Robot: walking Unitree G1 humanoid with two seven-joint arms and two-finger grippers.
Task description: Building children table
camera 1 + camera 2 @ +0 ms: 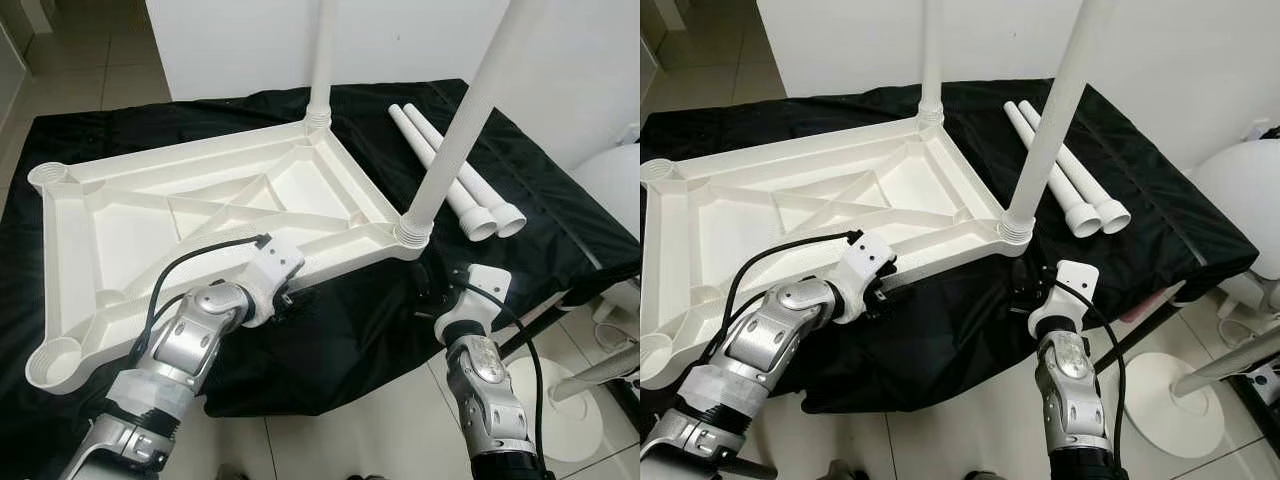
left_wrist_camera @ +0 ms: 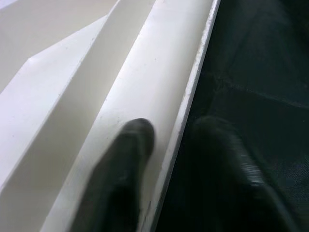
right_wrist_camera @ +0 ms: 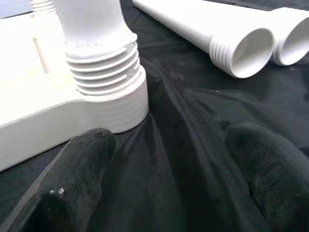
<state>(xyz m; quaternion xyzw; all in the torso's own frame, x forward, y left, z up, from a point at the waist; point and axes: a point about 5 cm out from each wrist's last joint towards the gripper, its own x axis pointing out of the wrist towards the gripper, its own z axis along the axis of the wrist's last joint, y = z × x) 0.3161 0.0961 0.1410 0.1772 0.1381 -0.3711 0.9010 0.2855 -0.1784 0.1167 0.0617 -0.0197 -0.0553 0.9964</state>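
Left end effector (image 2: 166, 159) astride tabletop (image 1: 130, 215) rim, fingertips blurred

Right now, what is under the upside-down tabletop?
A black cloth lies under the tabletop, spreading past every edge of it. The two loose legs rest on it too. Whatever the cloth covers is hidden. The left tool straddles the tabletop's near rim.

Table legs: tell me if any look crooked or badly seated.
Nothing stands out. Two legs stand upright in the corner sockets of the upside-down tabletop; two spare legs lie side by side on the black cloth.
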